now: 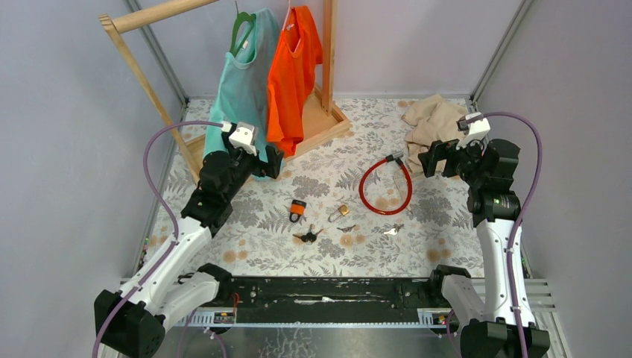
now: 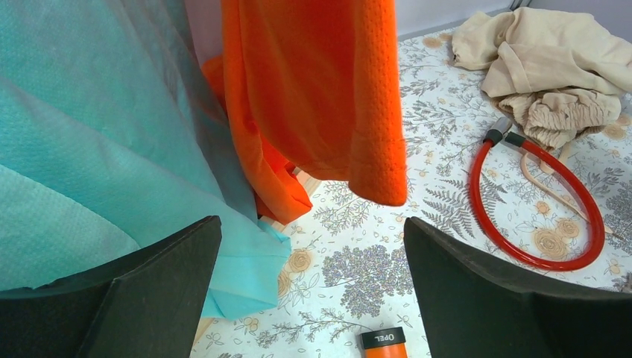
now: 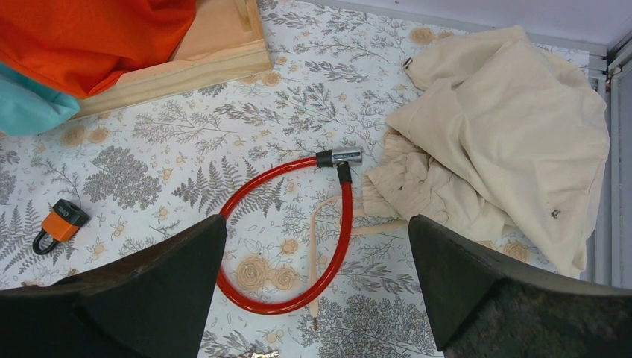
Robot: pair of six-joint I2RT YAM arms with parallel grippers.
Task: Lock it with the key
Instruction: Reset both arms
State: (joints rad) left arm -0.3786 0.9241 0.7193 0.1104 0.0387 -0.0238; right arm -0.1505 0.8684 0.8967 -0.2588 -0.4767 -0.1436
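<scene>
Key [image 1: 308,236] lies toward the table's [image 1: 246,253] near edge, just beside the orange padlock [image 1: 298,210]; left gripper [image 2: 311,224] and right gripper [image 3: 317,220] both gape empty, so pinch its head squarely.

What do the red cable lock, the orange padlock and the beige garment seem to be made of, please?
Red cable lock: glossy smooth sleeve, probably plastic or vinyl; its silvery tip looks like metal. Orange padlock: matte orange cover, likely plastic or rubber, with a dark shackle. Beige garment: matte soft cloth, crumpled in folds.
</scene>
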